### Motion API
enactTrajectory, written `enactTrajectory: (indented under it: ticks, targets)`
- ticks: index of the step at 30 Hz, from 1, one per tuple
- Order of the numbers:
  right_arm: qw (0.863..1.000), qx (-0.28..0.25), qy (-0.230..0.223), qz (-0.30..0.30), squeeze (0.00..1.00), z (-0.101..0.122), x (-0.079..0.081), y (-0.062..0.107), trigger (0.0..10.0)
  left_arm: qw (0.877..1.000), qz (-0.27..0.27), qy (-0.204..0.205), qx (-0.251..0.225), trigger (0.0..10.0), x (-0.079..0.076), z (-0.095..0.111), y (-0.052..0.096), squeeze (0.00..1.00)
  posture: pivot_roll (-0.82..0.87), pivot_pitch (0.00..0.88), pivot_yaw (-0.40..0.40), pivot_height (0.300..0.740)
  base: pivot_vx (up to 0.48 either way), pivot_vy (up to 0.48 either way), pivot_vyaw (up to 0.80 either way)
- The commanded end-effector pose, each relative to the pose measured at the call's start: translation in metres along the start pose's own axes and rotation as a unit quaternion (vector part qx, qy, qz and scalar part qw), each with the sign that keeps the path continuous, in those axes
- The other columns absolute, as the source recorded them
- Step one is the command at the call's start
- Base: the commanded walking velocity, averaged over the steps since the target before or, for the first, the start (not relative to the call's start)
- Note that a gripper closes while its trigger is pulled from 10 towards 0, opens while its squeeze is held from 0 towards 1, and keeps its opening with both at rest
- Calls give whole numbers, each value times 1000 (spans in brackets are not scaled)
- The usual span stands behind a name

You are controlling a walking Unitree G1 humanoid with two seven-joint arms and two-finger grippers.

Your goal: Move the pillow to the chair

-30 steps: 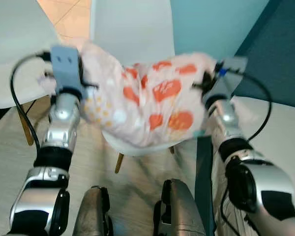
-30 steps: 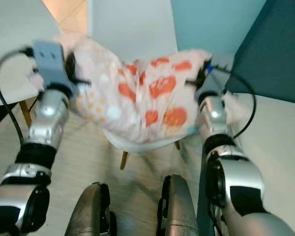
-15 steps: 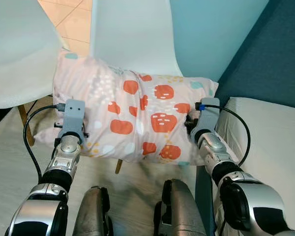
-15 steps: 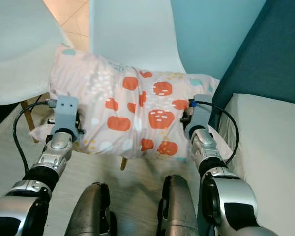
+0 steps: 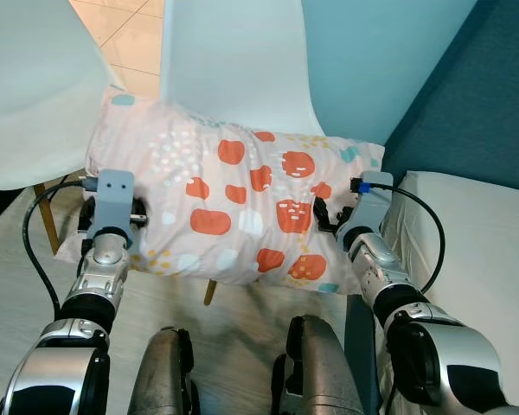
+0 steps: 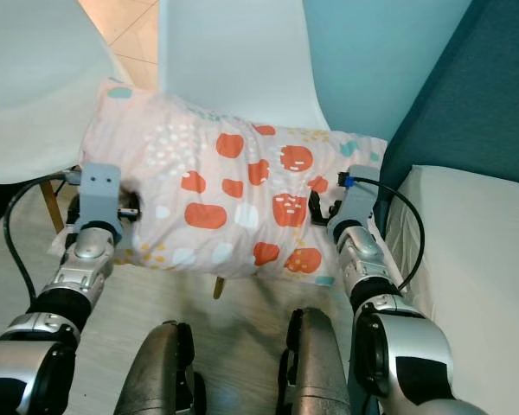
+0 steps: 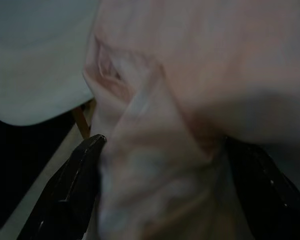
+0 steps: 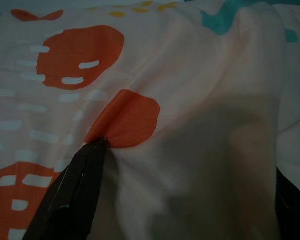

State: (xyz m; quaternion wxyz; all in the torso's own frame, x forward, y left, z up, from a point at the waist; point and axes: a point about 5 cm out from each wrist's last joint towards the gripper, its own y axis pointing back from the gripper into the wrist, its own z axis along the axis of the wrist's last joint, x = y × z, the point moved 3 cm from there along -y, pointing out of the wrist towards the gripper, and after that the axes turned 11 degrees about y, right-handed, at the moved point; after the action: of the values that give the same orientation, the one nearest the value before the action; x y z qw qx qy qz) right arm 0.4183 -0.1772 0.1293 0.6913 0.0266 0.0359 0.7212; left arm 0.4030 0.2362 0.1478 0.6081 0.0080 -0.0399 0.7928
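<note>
Two hands are set at the opposite ends of the pillow (image 5: 242,207), which lies across the seat of the white chair (image 5: 233,69) in the middle of the frame. The pillow is pale pink with orange-red patches, small white and yellow dots and a few teal marks. Its left end overhangs the seat toward the left of the frame, while its right end reaches toward the dark blue sofa back (image 5: 476,104) at the right.

The left hand (image 5: 137,213) is seen at the centre left, pressed into the pillow's left end. In the left wrist view its two black fingers (image 7: 70,190) stand well apart, with a fold of the pink cover bunched between them; the view is dim and soft, so it appears that the fabric is only loosely bracketed rather than pinched.

The right hand (image 5: 323,216) is seen at the centre right, against the pillow's right end. In the right wrist view one black finger (image 8: 80,195) is pressed into the cloth just below an orange patch, and the fingers are spread wide with the pillow's end lying between them.

A second white chair (image 5: 30,95) fills the upper left of the frame. A pale sofa cushion (image 5: 484,259) lies at the lower right. The robot's legs (image 5: 242,372) are seen at the bottom centre, over a light wooden floor (image 5: 9,277).
</note>
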Motion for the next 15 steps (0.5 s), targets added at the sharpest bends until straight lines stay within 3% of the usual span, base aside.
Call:
enactTrajectory:
  ticks: [1, 4, 5, 6, 9, 10, 11, 12, 13, 15]
  targets:
    - [1000, -6, -20, -8, 1000, 0, -3, 1, 10000, 1000, 8, 6, -13, 10000, 11, 1, 3, 1000, 31, 240, -87, 597, 0, 0, 0]
    - [1000, -9, -27, -11, 1000, 1, -4, 1, 10000, 1000, 15, 12, -24, 10000, 16, 5, 3, 1000, 33, 226, -89, 597, 0, 0, 0]
    - [999, -12, -31, -20, 831, 3, -8, 1, 10000, 999, 26, 18, -36, 10000, 25, 10, 3, 1000, 34, 220, -88, 597, 0, 0, 0]
    - [999, -26, -31, -35, 0, 10, -15, 0, 10000, 997, 42, 37, -54, 10000, 35, 18, 4, 1000, 34, 214, -90, 597, 0, 0, 0]
    - [993, -66, -51, -81, 0, 27, -34, 1, 10000, 992, 59, 62, -97, 10000, 51, 36, 9, 1000, 35, 208, -91, 597, 0, 0, 0]
    - [988, -86, -52, -115, 0, 34, -45, 4, 10000, 990, 55, 58, -112, 10000, 52, 42, 11, 631, 39, 204, -91, 597, 0, 0, 0]
    - [983, -92, -45, -155, 0, 39, -57, 6, 10000, 990, 50, 53, -124, 10000, 53, 48, 13, 400, 39, 204, -91, 597, 0, 0, 0]
    - [976, -78, -19, -202, 0, 40, -70, 9, 10000, 989, 47, 50, -134, 10000, 52, 52, 15, 0, 38, 201, -91, 597, 0, 0, 0]
    - [969, -72, 7, -236, 0, 43, -78, 12, 10000, 988, 46, 52, -138, 10000, 52, 54, 18, 0, 37, 201, -91, 597, 0, 0, 0]
    - [958, -92, 14, -271, 0, 50, -86, 16, 10000, 988, 50, 50, -136, 10000, 51, 54, 21, 0, 35, 196, -91, 597, 0, 0, 0]
